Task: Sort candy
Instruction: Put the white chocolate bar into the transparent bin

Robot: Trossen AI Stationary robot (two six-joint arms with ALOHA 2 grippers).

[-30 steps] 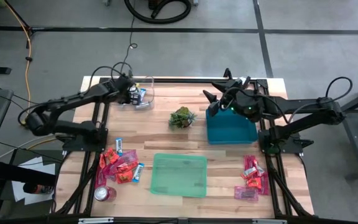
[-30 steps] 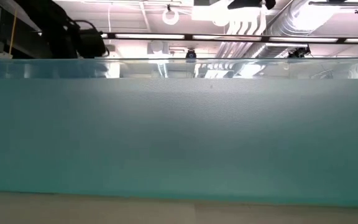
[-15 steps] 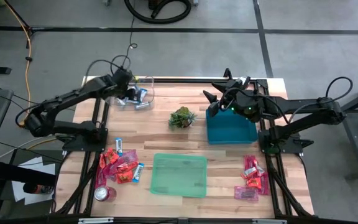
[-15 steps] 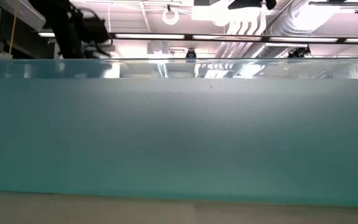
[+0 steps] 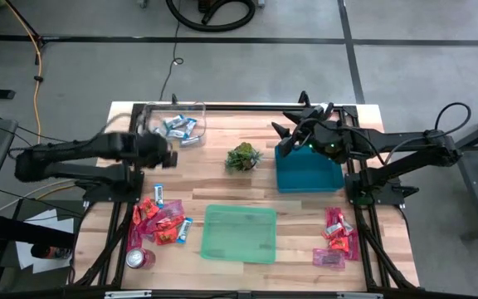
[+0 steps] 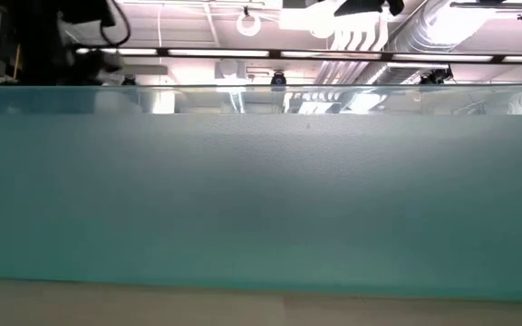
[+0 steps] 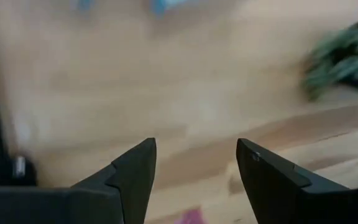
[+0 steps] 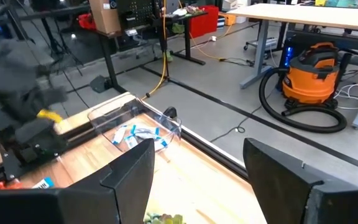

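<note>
Candy in red and pink wrappers, with a few blue-and-white pieces, lies in a pile (image 5: 160,220) on the table's near left. A second pile (image 5: 336,237) lies near right. Several blue-and-white candies (image 5: 181,127) lie in a clear bin (image 5: 199,112) at the far left. My left gripper (image 5: 166,154) hangs open over bare wood between that bin and the left pile, with nothing between its fingers (image 7: 135,177). My right gripper (image 5: 282,123) stays open above the far left corner of a blue bin (image 5: 308,172), also holding nothing (image 8: 197,168).
A green tray (image 5: 239,234) sits at the near middle, and its wall (image 6: 261,190) fills the low view. A small green plant (image 5: 243,156) stands at the centre. A red soda can (image 5: 139,259) stands at the near left corner.
My left gripper has drawn out of the clear bin and swung fast toward the table's near edge and a little left. It now hangs over bare wood. The blue-and-white candies it covered now show in the bin.
</note>
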